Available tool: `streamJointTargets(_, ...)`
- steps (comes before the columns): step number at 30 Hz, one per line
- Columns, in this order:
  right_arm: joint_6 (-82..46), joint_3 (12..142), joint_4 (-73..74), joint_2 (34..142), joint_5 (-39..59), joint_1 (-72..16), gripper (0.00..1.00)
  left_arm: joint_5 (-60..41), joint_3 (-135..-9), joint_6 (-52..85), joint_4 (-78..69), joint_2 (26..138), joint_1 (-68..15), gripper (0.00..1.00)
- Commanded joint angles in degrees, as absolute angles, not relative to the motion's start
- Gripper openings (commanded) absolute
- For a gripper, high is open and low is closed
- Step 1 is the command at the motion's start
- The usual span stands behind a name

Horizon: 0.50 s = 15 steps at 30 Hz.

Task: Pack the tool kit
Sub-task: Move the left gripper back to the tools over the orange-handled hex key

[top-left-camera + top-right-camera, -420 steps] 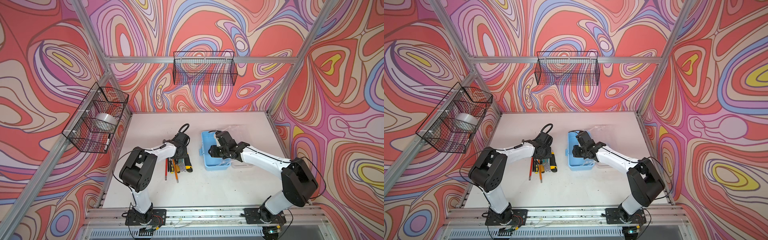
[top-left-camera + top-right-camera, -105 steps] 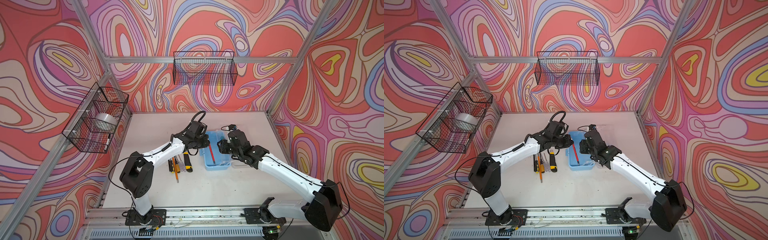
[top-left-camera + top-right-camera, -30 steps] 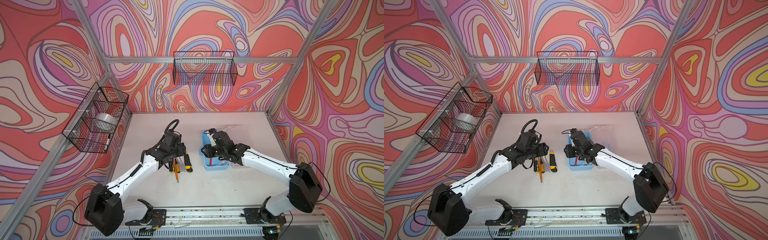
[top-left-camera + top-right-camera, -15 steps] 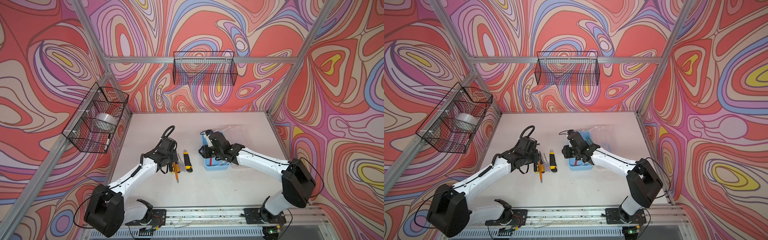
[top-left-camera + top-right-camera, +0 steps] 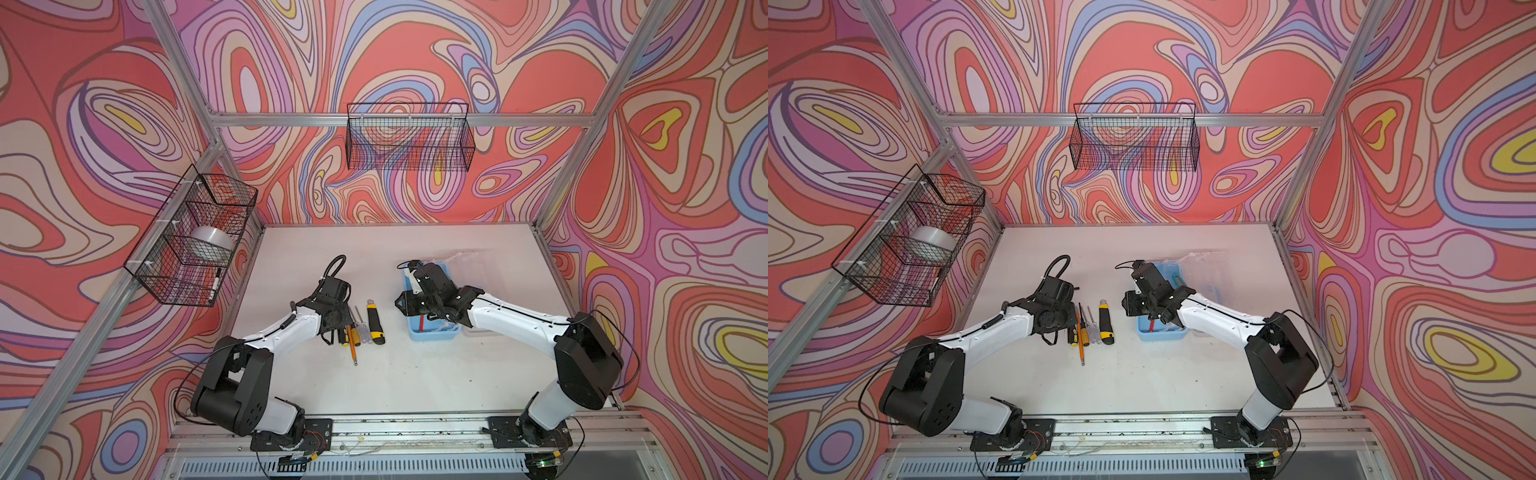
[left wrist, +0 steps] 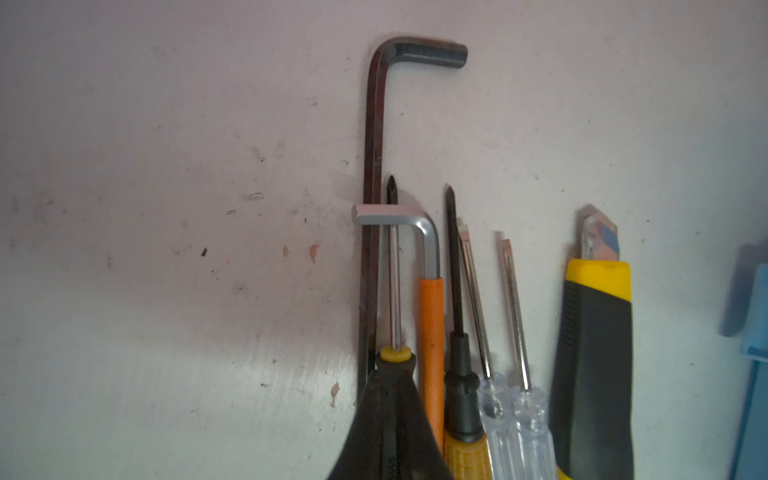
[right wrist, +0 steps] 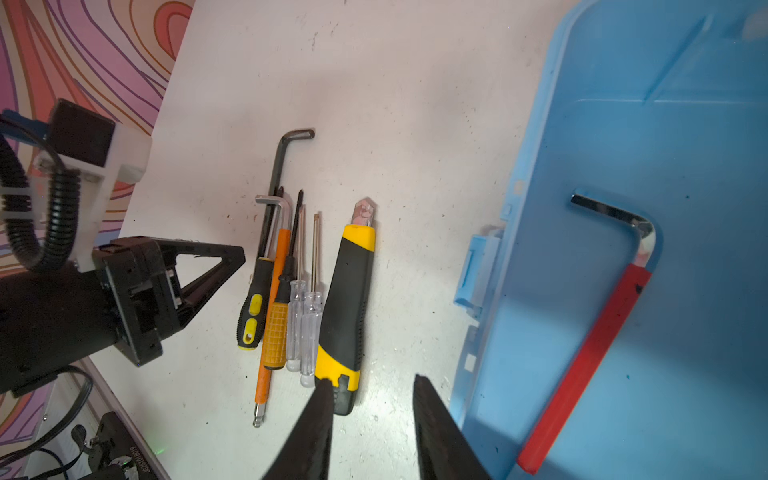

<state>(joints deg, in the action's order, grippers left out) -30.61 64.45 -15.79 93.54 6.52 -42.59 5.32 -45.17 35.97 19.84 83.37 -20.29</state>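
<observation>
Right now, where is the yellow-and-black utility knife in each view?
Top view: utility knife lies between the clear-handled screwdrivers and the blue box.
Top view: same place, left of the box.
Left wrist: knife beside the clear handles, box beyond it.
Right wrist: knife between clear handles and box.
Shared landmark: the blue box.

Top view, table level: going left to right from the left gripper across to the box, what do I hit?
left gripper → orange hex key → clear-handled screwdrivers → utility knife → blue box. The black-handled screwdrivers overlap the gripper's outline, so they are skipped.
</observation>
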Motion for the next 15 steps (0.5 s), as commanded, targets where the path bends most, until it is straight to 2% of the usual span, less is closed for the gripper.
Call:
streamJointTargets(1,-30.8,64.7,-15.0,93.6,6.2,-43.0,0.34,3.9,-47.1,35.7,17.6,84.8,-20.2,0.09)
streamJointTargets(11,-30.7,63.4,-14.9,92.8,5.0,-43.0,0.34,2.5,-49.6,36.6,17.7,89.5,-20.3,0.08)
streamJointTargets(15,-30.5,62.8,-14.8,92.4,4.3,-43.0,0.34,3.1,-51.0,36.9,18.6,91.3,-20.3,0.23)
